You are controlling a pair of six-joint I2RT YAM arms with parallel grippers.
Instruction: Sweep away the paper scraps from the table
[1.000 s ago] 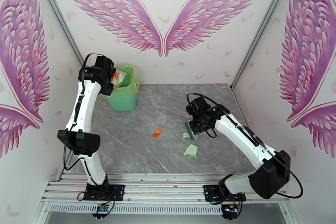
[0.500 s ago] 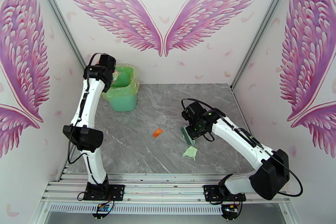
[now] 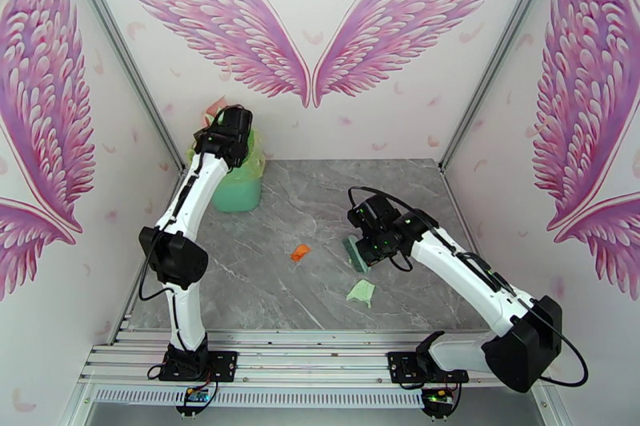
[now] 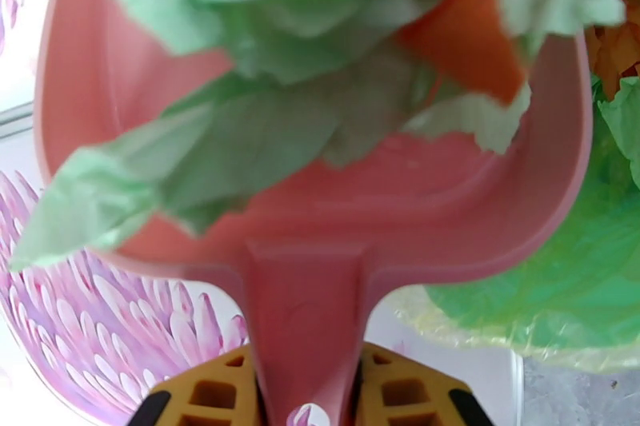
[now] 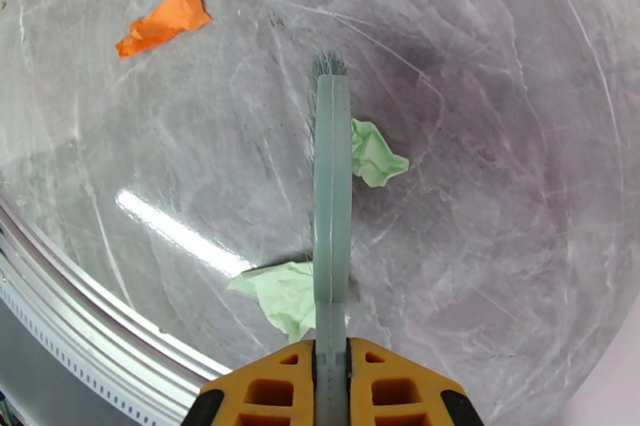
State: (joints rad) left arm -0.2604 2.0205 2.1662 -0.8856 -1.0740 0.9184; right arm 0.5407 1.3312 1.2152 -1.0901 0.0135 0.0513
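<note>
table: grey marble top. Three of the paper scraps lie on it, all near the middle and toward the right arm, so the job is only partly done.
bin: green, lined with a green bag, in the far left corner. In the left wrist view the bag sits under only the right side of the pan, so a tip from here could drop paper outside it.
dustpan: pink and loaded, held high by the bin.
left gripper: pinched narrow on the dustpan handle. A loose hold could let the pan twist as it tilts.
teal brush: bristles down on the table.
right gripper: clamped on the brush handle.
scraps in the pan: mint and orange, piled past the lip. These look likeliest to spill.
mint scrap: under the brush handle, close to the near rail. A stroke toward the rail could push it off the edge.
mint scrap by the bristles: touching the brush's side, so it may slip past.
orange scrap: well apart and easily missed.
</note>
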